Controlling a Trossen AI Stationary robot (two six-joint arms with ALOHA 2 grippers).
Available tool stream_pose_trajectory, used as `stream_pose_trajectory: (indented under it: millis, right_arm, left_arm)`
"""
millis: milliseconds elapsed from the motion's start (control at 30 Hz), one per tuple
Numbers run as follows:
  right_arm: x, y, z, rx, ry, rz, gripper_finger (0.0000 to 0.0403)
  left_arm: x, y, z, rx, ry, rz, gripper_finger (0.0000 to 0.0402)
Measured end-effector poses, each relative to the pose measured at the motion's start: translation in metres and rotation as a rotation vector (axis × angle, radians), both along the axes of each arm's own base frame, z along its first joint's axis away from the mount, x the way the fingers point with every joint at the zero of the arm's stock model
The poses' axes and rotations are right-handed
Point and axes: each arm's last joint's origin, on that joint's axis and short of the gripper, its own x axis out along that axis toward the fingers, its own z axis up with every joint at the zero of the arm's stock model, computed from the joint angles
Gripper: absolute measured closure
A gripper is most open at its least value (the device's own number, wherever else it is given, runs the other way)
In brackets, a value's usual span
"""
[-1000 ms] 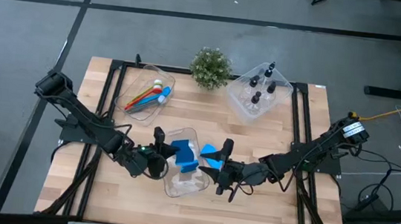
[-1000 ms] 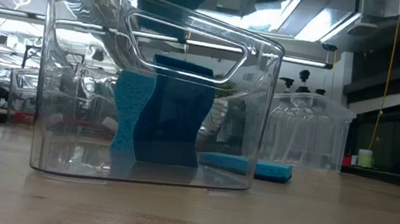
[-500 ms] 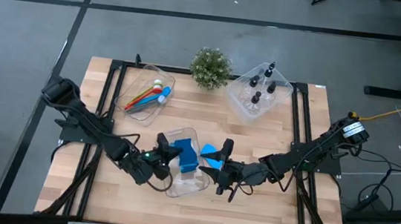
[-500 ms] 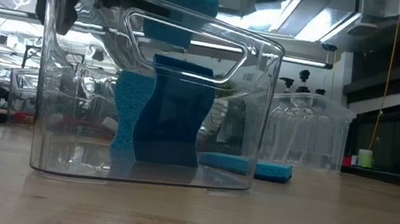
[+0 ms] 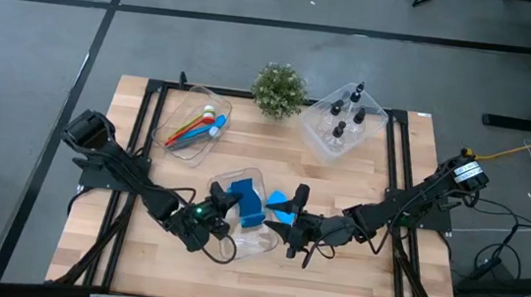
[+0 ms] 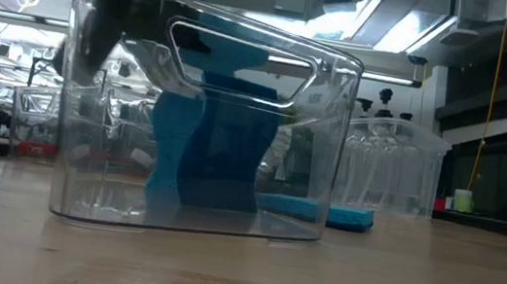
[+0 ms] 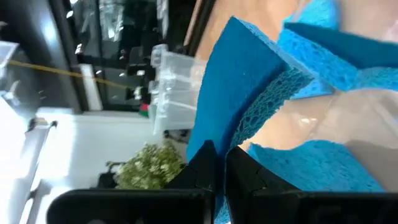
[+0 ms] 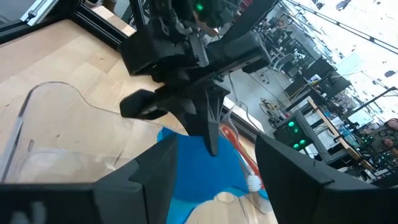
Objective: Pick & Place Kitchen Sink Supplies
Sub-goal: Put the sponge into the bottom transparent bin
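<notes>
Where bin (image 5: 254, 241) crowds gripper (image 5: 223, 201), sponge (image 5: 244, 198).

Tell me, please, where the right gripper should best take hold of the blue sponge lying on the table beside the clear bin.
The sponge lies flat and low on the wood, so probably come from above and pinch its two long side edges near the middle. The open right gripper is beside it. Keep off the bin, where the left gripper holds a second sponge.

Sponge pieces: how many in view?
3: held sponge in the left gripper at the bin rim; standing sponge inside it; flat sponge on the table beside it. Others may be hidden.
</notes>
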Motion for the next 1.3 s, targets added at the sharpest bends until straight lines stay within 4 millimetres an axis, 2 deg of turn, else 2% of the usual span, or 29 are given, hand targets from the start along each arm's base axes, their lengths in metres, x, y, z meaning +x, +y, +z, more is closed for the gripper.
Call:
stream_pose_trajectory:
  millis: [333,500,1300]
  right_arm:
    - [0.000,0.000,0.000,0.000,0.000,0.000,0.0191]
    - [0.000,0.000,0.000,0.000,0.000,0.000,0.0191]
    - [0.000,0.000,0.000,0.000,0.000,0.000,0.0191]
  left_arm:
    - [-0.001,-0.008,-0.003,0.006,-0.036,0.004,0.0394]
    - [-0.002,-0.012,-0.005,-0.025,-0.006,-0.058,0.0394]
    - [0.000,-0.007,-0.008,-0.046,0.017,-0.058,0.0383]
